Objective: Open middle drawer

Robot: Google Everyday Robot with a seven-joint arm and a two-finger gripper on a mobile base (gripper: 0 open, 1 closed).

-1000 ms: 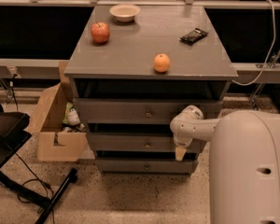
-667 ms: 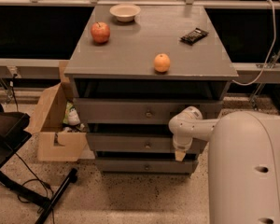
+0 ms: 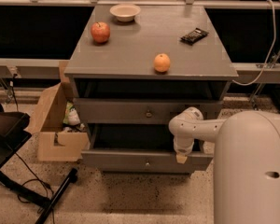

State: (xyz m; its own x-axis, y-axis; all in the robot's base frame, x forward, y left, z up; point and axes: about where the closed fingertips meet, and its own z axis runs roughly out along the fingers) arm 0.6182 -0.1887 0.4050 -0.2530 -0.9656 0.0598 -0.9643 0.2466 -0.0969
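Note:
The grey cabinet has three drawers. The top drawer front is closed, with its small knob. The middle drawer stands pulled out toward the camera, with a dark open gap above its front and its knob at the centre. It hides the lowest drawer. My gripper points down at the end of the white arm. Its tan tip rests at the top edge of the middle drawer's front, right of the knob.
On the cabinet top lie a red apple, an orange, a white bowl and a dark snack bar. An open cardboard box stands to the left, with a black stand and cables on the floor. My white body fills the lower right.
The middle drawer's front has slid out toward the camera, opening a dark gap above it. My gripper has moved outward along with it.

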